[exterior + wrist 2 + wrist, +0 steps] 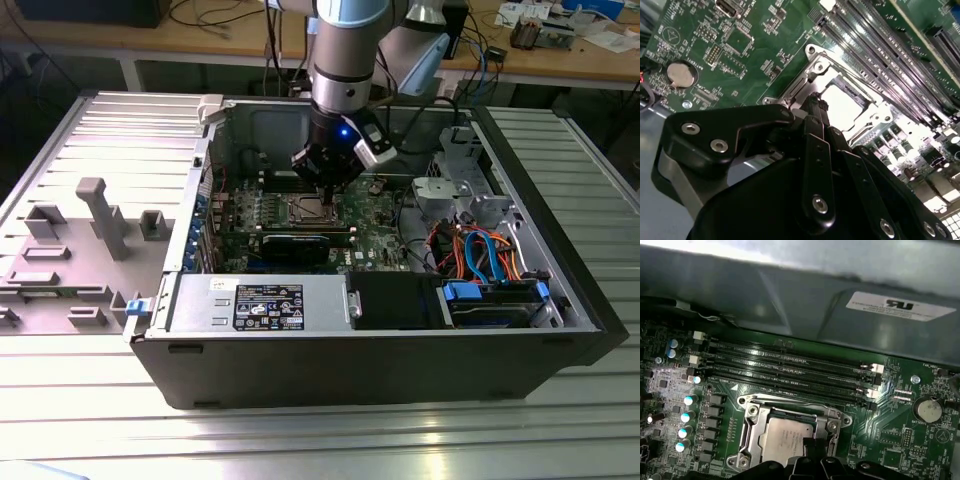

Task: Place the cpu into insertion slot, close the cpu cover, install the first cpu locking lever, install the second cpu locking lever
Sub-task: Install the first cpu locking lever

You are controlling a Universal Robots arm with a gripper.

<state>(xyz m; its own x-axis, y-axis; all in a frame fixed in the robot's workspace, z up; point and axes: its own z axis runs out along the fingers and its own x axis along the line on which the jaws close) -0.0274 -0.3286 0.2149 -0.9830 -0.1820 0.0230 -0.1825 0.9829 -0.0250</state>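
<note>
we see the cpu [785, 440] lying in the insertion slot [747, 437], with the cpu cover [832, 426] down around it. our gripper [814, 102] sits right over it, fingers close together, holding nothing. the chip seems light, stiff and easy to break, so we'd hold its edges.

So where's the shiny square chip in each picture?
Exterior view: the cpu sits in the green board under the claw.
Second wrist view: cpu just past the claw.
First wrist view: cpu beside the claw's tip.
Shared landmark: the memory slots alongside.
</note>
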